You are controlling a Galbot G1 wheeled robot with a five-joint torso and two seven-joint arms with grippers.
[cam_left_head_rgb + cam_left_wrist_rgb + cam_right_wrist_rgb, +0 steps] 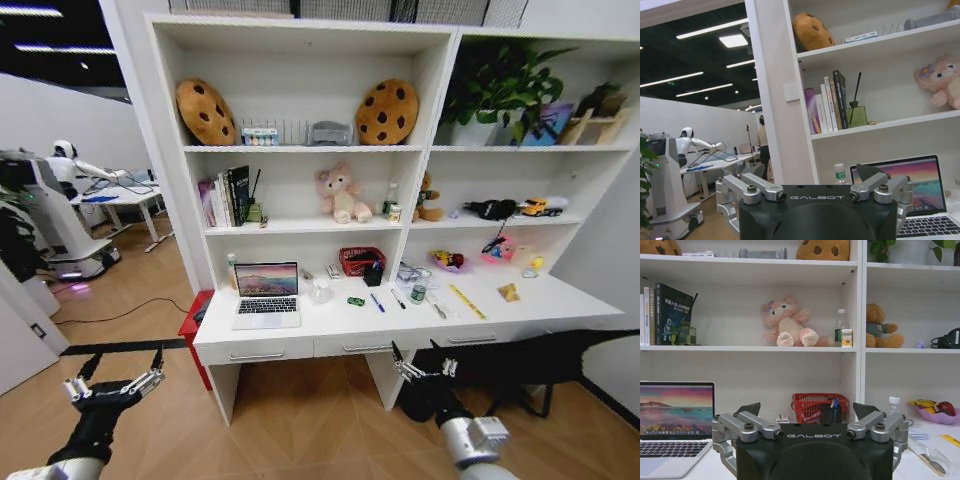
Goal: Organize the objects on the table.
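The long white desk (330, 325) stands under a tall white shelf unit (300, 150), and both grippers are held above desktop height before it, well short of its front edge; the left gripper (113, 383) is out to the left of the desk's corner, over the wooden floor, its fingers spread apart and holding nothing; the right gripper (424, 368) sits above desktop height in front of the desk's middle right, its fingers likewise parted and bare.

On the desktop the silver laptop (267, 293) stands open at the left end, screen lit, beyond and to the right of the left gripper and well apart from it; the tiny green toy car (356, 301) lies near the middle, with a blue pen (377, 302) and a black pen (398, 299) just to its right; the small white-capped bottle (418, 294) stands beside the pens; all four lie beyond and below the right gripper, none touching it; a yellow ruler (467, 301) lies farther right, and a red basket (361, 261) stands at the back.

In the left wrist view the laptop (920, 200) rises just past the spread fingers (747, 187); in the right wrist view the laptop (675, 425) and the red basket (815, 407) show beyond the open fingers (747, 425).
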